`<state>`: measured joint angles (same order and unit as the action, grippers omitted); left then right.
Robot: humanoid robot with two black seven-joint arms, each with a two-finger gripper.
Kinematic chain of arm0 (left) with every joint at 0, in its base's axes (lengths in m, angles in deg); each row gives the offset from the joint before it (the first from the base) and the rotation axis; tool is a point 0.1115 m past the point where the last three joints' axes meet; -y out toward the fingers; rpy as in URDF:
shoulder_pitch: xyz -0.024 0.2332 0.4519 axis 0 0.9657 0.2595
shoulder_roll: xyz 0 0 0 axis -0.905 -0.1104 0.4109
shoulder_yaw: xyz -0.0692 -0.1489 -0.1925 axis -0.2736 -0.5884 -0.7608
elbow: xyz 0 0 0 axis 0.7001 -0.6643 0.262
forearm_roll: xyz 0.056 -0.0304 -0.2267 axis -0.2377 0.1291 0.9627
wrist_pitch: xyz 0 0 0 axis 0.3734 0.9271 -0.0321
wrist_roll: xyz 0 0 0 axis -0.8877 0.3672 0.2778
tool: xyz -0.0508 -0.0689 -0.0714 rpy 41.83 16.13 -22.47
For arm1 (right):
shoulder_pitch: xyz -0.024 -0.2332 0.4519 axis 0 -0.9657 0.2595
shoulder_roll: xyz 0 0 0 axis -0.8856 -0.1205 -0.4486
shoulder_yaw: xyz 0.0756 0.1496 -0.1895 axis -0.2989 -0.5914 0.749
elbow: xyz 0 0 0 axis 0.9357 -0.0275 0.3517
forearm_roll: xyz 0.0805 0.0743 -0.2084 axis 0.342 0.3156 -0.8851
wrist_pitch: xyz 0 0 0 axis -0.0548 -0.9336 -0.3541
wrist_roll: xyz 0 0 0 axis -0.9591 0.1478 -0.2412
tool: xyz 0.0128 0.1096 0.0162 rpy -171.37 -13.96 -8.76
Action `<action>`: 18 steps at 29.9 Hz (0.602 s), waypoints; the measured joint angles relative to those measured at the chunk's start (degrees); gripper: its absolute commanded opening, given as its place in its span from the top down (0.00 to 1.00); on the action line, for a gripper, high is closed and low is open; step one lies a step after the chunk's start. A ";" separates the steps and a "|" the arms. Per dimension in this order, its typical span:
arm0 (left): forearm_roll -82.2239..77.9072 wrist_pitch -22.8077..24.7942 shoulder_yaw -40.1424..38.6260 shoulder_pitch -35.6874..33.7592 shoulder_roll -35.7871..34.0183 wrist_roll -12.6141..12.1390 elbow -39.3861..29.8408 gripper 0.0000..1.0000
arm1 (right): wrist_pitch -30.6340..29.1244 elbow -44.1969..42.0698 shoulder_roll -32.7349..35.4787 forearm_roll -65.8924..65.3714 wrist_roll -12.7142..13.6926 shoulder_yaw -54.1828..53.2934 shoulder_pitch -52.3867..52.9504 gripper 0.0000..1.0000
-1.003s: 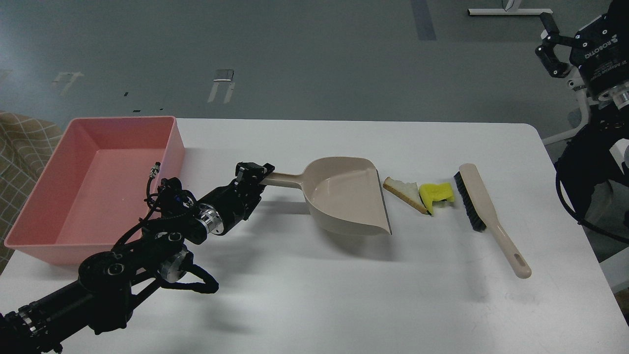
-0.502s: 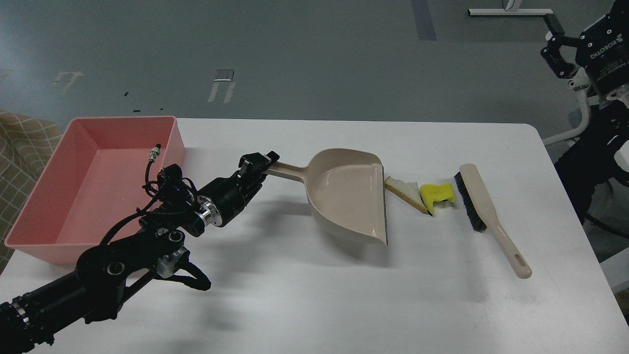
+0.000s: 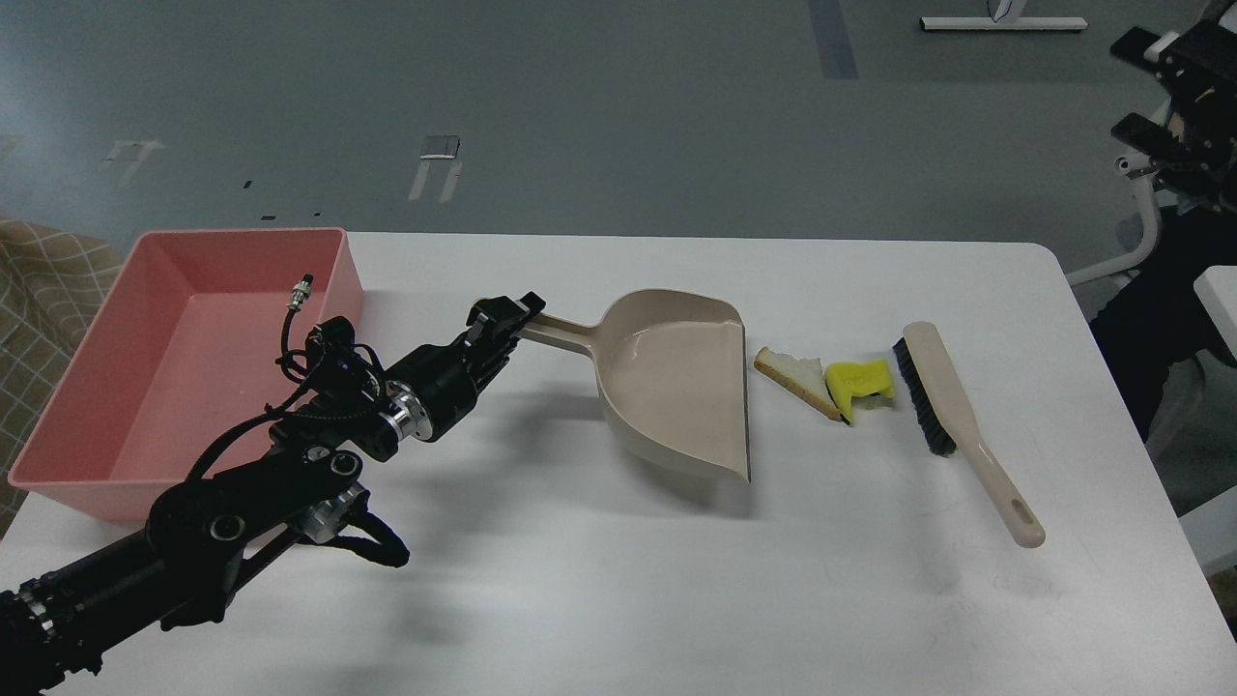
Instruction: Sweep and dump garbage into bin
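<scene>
Left end effector clamps dustpan handle | right end effector raised, state unclear | bread slice, sponge piece beside dustpan lip

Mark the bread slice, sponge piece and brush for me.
bread slice (image 3: 791, 375), head view, on its white face.
sponge piece (image 3: 856, 380), head view, on its yellow top.
brush (image 3: 971, 441), head view, on its beige handle.

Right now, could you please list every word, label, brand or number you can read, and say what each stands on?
No text can be read in the head view.
The dustpan, brush and pink bin show no print.
The right gripper shows no legible marking at the frame's edge.
</scene>
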<state>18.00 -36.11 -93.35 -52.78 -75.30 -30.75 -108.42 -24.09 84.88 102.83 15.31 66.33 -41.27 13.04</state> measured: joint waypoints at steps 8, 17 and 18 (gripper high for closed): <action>-0.45 -0.21 0.11 0.13 -0.40 1.70 0.00 1.00 | -0.02 6.09 12.88 -3.27 -0.03 9.09 -0.32 0.00; -1.84 -0.24 0.12 0.25 -0.94 2.83 -0.09 1.00 | -0.04 13.82 15.20 -8.49 0.01 22.03 -1.15 0.01; -1.84 -0.32 0.12 0.28 -0.94 2.83 -0.09 1.00 | -0.04 14.84 15.29 -9.80 0.01 22.76 -1.19 0.01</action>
<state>16.16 -36.43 -93.23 -52.50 -76.24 -27.91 -108.51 -24.12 99.72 118.13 5.51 66.34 -18.51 11.85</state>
